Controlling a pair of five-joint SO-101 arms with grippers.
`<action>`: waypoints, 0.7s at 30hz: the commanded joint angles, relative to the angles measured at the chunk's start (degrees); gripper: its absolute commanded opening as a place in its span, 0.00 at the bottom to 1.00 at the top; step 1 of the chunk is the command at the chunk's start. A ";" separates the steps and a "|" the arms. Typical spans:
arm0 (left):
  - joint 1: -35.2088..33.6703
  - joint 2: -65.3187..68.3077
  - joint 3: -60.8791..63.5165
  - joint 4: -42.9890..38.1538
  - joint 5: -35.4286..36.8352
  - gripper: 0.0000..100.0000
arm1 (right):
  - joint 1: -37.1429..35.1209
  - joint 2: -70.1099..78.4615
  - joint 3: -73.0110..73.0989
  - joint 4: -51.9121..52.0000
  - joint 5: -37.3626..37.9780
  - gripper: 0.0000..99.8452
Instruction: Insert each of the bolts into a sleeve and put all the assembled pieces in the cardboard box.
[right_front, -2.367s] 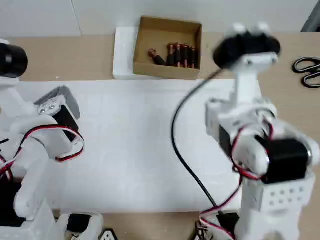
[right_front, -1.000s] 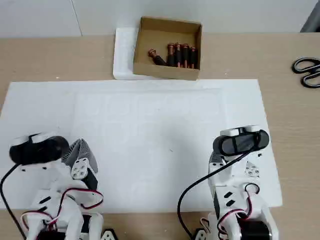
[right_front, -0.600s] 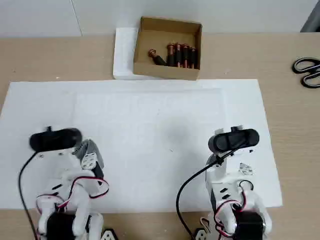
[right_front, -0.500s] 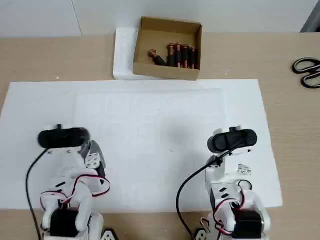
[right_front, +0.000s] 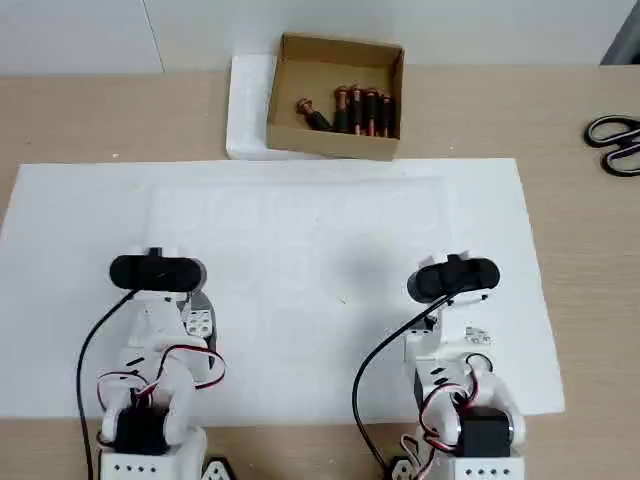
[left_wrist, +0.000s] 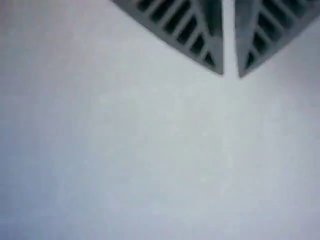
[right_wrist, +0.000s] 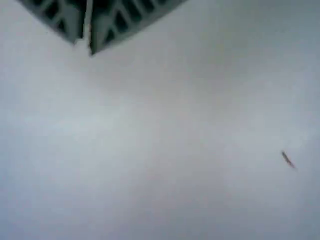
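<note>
The cardboard box (right_front: 340, 48) stands at the far side of the table. Several copper-coloured bolts in dark sleeves (right_front: 356, 110) lie side by side in it, and one more lies askew to their left (right_front: 308, 111). Both arms are folded back at the near edge, the left arm (right_front: 158, 330) and the right arm (right_front: 452, 330), far from the box. My left gripper (left_wrist: 230, 74) hangs shut and empty just above the white sheet. My right gripper (right_wrist: 86, 47) is likewise shut with nothing in it over the sheet.
A large white paper sheet (right_front: 300, 250) covers the middle of the table. A white foam block (right_front: 245, 110) sits against the box's left side. Black scissors (right_front: 615, 140) lie at the far right. A tiny dark speck (right_wrist: 287, 160) marks the sheet.
The right arm has drawn back from near the box to the near edge. The left arm has folded in and swung rightward over its base. The box's contents have not moved.
</note>
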 joint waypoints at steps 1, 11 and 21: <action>0.09 -0.44 0.75 -4.22 -2.46 0.01 | -0.04 -0.40 1.49 -1.45 0.44 0.00; 0.00 -0.44 0.84 -5.19 -2.20 0.01 | 0.22 -0.40 3.52 -2.68 0.09 0.00; -0.09 -0.44 0.84 -5.19 -2.11 0.01 | 0.31 -0.40 3.52 -2.68 0.26 0.00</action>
